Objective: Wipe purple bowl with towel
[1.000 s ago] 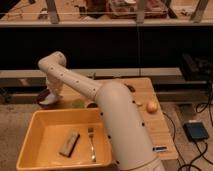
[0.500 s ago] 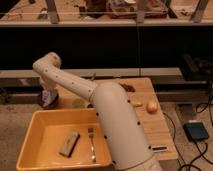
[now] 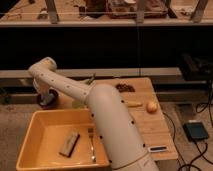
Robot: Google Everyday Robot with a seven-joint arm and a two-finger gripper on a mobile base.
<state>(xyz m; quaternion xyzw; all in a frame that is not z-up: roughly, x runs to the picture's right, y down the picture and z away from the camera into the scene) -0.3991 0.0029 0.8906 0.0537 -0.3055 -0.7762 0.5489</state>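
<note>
The purple bowl (image 3: pixel 41 99) is a small dark bowl at the far left, on the wooden table's left end. My gripper (image 3: pixel 48 96) hangs from the bent white arm (image 3: pixel 75 90) and sits right over the bowl, reaching into or touching it. A pale patch under the gripper may be the towel; I cannot tell it apart from the gripper. Most of the bowl's inside is hidden by the gripper.
A yellow tub (image 3: pixel 35 131) in front holds a brown block (image 3: pixel 69 143) and a fork (image 3: pixel 91 143). On the wooden table (image 3: pixel 150 125) lie an orange (image 3: pixel 152 106), a yellow banana-like thing (image 3: pixel 132 104), a dark cluster (image 3: pixel 125 87) and a green item (image 3: pixel 90 80).
The arm's elbow and wrist have swung left, keeping the gripper over the purple bowl. The things on the table and in the tub have not moved.
</note>
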